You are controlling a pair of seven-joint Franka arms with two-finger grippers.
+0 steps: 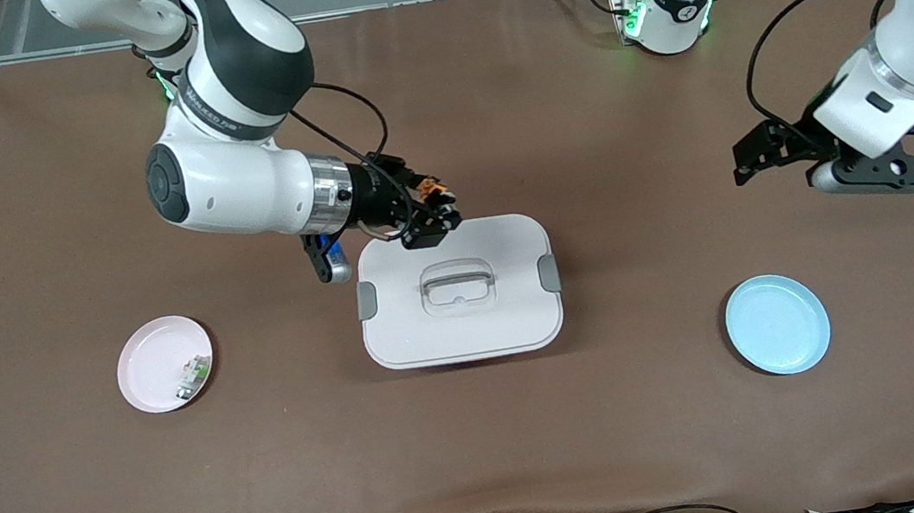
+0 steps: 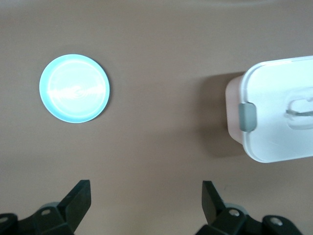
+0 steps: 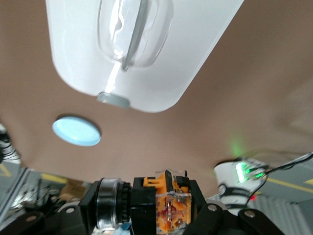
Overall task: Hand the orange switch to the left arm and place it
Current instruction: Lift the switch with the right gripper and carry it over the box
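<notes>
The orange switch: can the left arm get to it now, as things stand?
Probably yes. The right tool holds the orange switch up over the box edge, and the open left tool waits over bare table with nothing standing between them.

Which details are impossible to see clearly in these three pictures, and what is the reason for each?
- Small green-and-white part on the round pink plate: front view, too small to identify.
- Tiny orange-and-black switch: the shut right gripper covers most of it in the front view.
- Large white lidded box: left wrist view, cut off by the edge.
- Box contents: lid hides them.
</notes>
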